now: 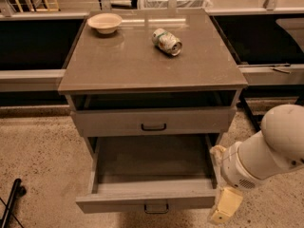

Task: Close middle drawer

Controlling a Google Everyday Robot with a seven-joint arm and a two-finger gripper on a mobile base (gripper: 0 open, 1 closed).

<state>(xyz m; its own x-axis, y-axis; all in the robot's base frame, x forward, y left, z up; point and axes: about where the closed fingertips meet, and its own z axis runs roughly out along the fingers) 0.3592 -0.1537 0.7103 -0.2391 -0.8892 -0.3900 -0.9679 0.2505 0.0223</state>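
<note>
The middle drawer (147,194) is pulled far out of the grey wood-grain cabinet (152,75) and looks empty. Its low front carries a small dark pull handle (156,207) at the centre. The top drawer (153,121) above it stands slightly open, with a dark gap under the cabinet top. My gripper (225,206), cream-coloured on a white arm (266,151), hangs just right of the middle drawer's front right corner, at about the height of the drawer front. I cannot tell whether it touches the drawer. The lowest drawer is out of view.
A beige bowl (105,22) and a can lying on its side (167,41) rest on the cabinet top. Dark shelving with grey rails runs behind on both sides. A black leg (10,204) stands on the speckled floor at lower left.
</note>
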